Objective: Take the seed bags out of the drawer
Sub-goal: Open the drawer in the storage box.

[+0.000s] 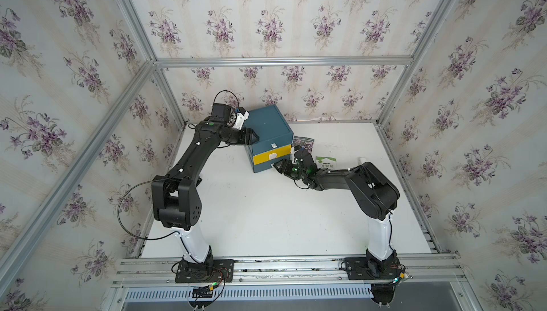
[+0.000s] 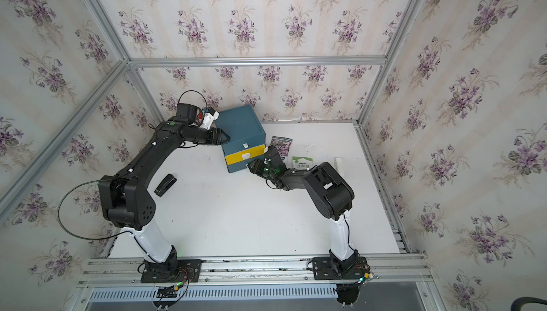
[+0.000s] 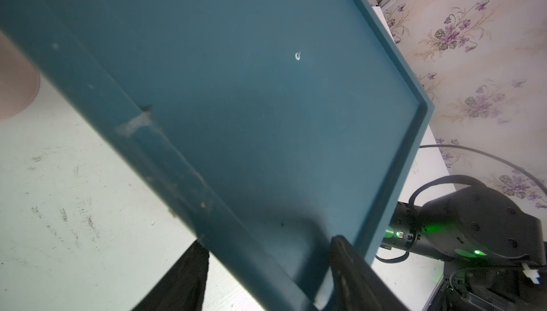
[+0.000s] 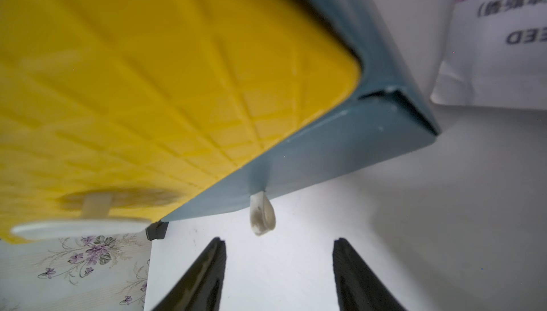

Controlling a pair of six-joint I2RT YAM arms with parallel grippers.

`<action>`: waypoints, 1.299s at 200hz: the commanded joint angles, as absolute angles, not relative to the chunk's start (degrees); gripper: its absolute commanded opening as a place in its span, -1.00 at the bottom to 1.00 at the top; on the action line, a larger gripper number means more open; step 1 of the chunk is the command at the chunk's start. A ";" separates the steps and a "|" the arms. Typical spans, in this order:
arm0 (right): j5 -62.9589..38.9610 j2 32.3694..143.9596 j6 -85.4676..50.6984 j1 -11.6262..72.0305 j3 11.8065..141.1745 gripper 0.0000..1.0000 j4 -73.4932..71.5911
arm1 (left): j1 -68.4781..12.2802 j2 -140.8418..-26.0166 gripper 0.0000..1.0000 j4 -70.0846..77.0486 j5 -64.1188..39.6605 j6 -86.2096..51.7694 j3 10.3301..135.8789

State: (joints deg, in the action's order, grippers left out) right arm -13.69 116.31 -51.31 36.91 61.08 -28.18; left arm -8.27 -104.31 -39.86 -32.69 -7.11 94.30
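Purple-flowered wallpaper walls, aluminium frame rails, scuffed white tabletop.

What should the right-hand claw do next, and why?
Probably ease the open right gripper forward and close on the white loop under the yellow drawer: it hangs just ahead of its fingers, and only two seed bags lie outside.

Count one cabinet with one yellow drawer. Count two seed bags: one purple, one green-topped. A white item near them may be a third; you cannot confirm it at this range. Count one black item and two arms, left and right.
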 commanded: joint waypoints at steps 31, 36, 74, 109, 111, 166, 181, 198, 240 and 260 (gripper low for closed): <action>-13.66 117.93 -54.03 36.90 60.83 0.12 -35.65 | -8.12 -106.44 0.34 -56.04 -23.55 -3.32 92.71; -13.66 118.15 -54.18 36.91 60.87 0.10 -36.05 | -8.15 -106.42 0.35 -56.04 -23.55 -3.31 92.72; -13.64 119.74 -55.59 36.99 61.58 -0.01 -38.65 | -7.84 -106.44 0.35 -56.03 -23.73 -3.31 92.73; -13.65 120.89 -56.34 37.00 62.22 -0.06 -40.29 | -7.73 -106.38 0.35 -56.01 -23.91 -3.33 92.52; -13.67 120.93 -56.34 37.00 62.20 -0.06 -40.48 | -7.73 -106.36 0.35 -55.99 -23.91 -3.34 92.48; -14.04 123.03 -57.29 36.99 64.32 -0.17 -41.64 | -7.72 -106.61 0.35 -56.07 -24.50 -3.36 92.73; -13.95 123.47 -57.64 37.02 64.76 -0.22 -41.88 | -7.73 -106.70 0.35 -56.12 -24.61 -3.37 92.81; -13.85 123.79 -57.91 36.96 64.95 -0.30 -42.10 | -7.73 -106.70 0.35 -56.19 -24.69 -3.31 92.79; -14.09 124.10 -58.93 36.94 64.89 -0.74 -42.76 | -7.73 -106.70 0.35 -56.17 -24.91 -3.34 92.73; -14.32 123.83 -59.15 37.00 64.47 -0.89 -43.01 | -7.73 -106.70 0.35 -56.17 -24.87 -3.42 92.73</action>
